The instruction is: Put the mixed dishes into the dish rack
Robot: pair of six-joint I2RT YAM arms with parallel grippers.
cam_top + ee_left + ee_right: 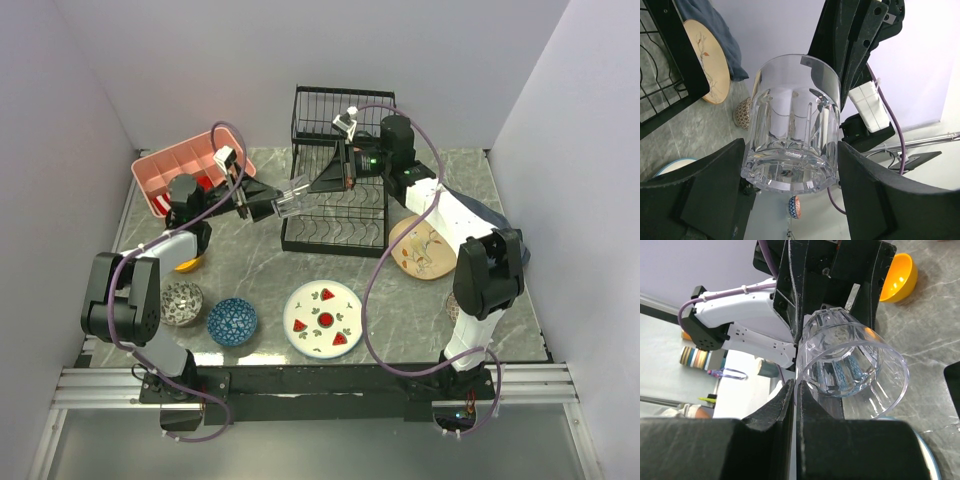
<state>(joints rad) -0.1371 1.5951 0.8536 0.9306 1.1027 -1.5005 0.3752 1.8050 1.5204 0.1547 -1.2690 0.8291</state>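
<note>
Left gripper: my left gripper (pixel 283 207) reaches in from the left, and its two pads lie against opposite sides of the clear glass (pixel 795 125) at its thick base, so it is clamped on it.
Right gripper: my right gripper (pixel 795 390) comes in from the right, its fingers nearly together and pinching the glass wall at the rim.
Clear glass: it is on its side off the table (pixel 500 180), between my two grippers, with the base toward the left one and the mouth toward the right one. It is at the left edge of the dish rack (pixel 335 248), over the low slotted part.
Dish rack: black wire, at the far middle of the table, with its taller basket section on the far side. I see no dish in it.
Watermelon plate (pixel 323 318): flat on the table, near and centre, in front of the rack.
Bird plate (pixel 425 248): just right of the rack, partly under my right arm.
Blue bowl (pixel 232 321): near left, just beside the grey bowl (pixel 181 303).
Orange bowl (pixel 188 264): left, half hidden under my left arm.
Brown bowl (pixel 743 112): only a sliver shows in the left wrist view.
Pink tray (pixel 160 165): far left, with red items (pixel 205 183) inside.
</note>
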